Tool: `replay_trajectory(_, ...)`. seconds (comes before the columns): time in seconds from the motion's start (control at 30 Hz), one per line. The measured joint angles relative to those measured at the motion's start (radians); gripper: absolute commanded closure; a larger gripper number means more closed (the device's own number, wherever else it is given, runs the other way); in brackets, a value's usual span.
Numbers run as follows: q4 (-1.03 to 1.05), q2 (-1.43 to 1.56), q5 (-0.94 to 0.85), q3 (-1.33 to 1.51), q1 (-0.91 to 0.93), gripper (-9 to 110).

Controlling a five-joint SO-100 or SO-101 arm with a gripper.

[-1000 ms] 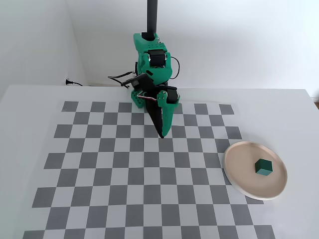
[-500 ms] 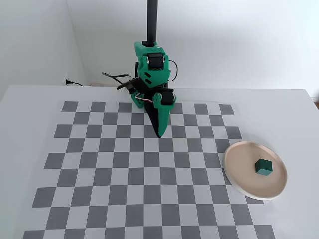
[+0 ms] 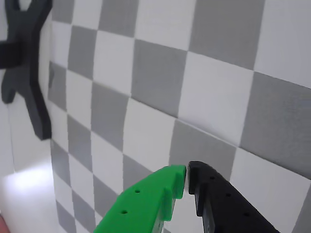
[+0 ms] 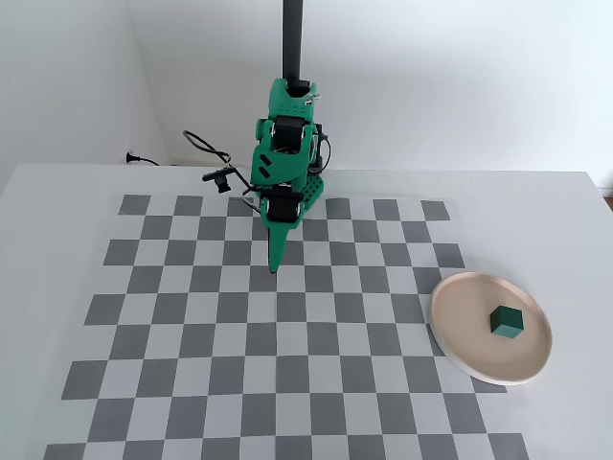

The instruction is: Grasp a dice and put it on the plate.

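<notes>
In the fixed view the dark green dice point(image 4: 507, 321) lies inside the beige-pink plate point(image 4: 460, 326) at the right of the checkered mat. My gripper point(image 4: 275, 264) hangs point-down over the mat's upper middle, far left of the plate, and is shut and empty. In the wrist view the gripper point(image 3: 187, 175) shows a green finger point(image 3: 146, 204) and a black finger point(image 3: 223, 204) with tips together, nothing between them, above grey and white squares. The dice and the plate are out of the wrist view.
The grey-and-white checkered mat point(image 4: 239, 335) covers the white table. A black cross-shaped stand point(image 3: 24, 63) shows at the upper left of the wrist view. The arm's base and a black post point(image 4: 292, 38) stand at the back, with a black cable point(image 4: 206, 153) to their left.
</notes>
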Motion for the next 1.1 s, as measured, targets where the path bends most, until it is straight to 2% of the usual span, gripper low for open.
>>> replay_trajectory(0.43,0.017,0.000,0.156,0.008,-0.044,106)
replay_trajectory(1.1,0.017,0.000,0.158,0.008,-0.067,106)
